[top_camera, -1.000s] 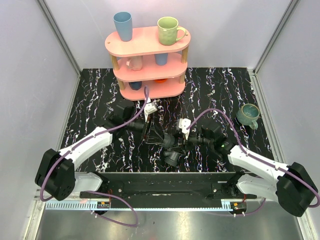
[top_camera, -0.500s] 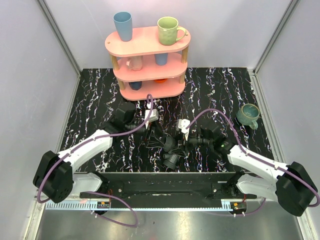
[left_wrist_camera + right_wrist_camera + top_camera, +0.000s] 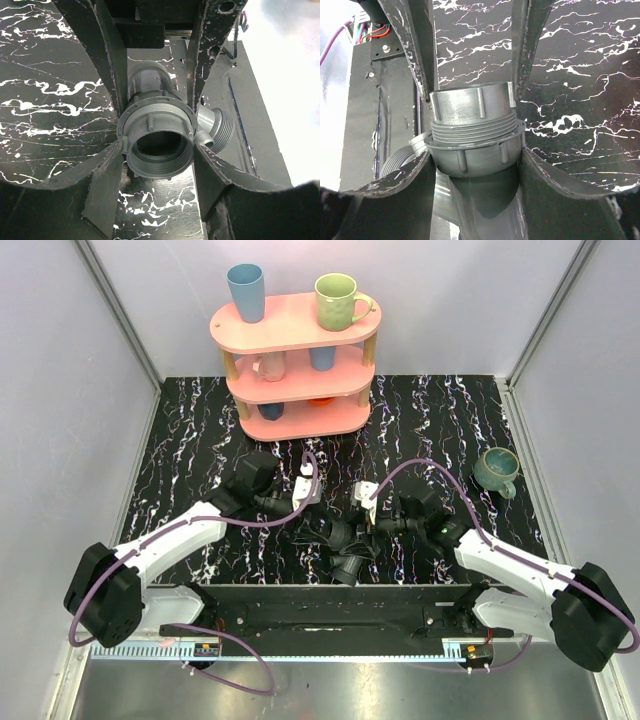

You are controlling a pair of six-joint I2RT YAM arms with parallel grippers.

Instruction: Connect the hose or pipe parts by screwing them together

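Observation:
The hose or pipe parts are dark grey fittings held between both grippers at the table's front middle, with one branch pointing toward the near edge. In the left wrist view a threaded open collar faces the camera. My left gripper is shut on its sides, and a threaded side branch sticks out to the right. In the right wrist view my right gripper is shut on a ribbed nut, with the mating ribbed cylinder just beyond it. From above, the left gripper and right gripper face each other.
A pink three-tier shelf stands at the back, carrying a blue cup and a green mug. A teal mug sits at the right on the marbled table. The black base rail runs along the near edge.
My left gripper has moved right and toward the near edge, closing in on the right gripper, and its wrist has turned. The right arm has barely moved.

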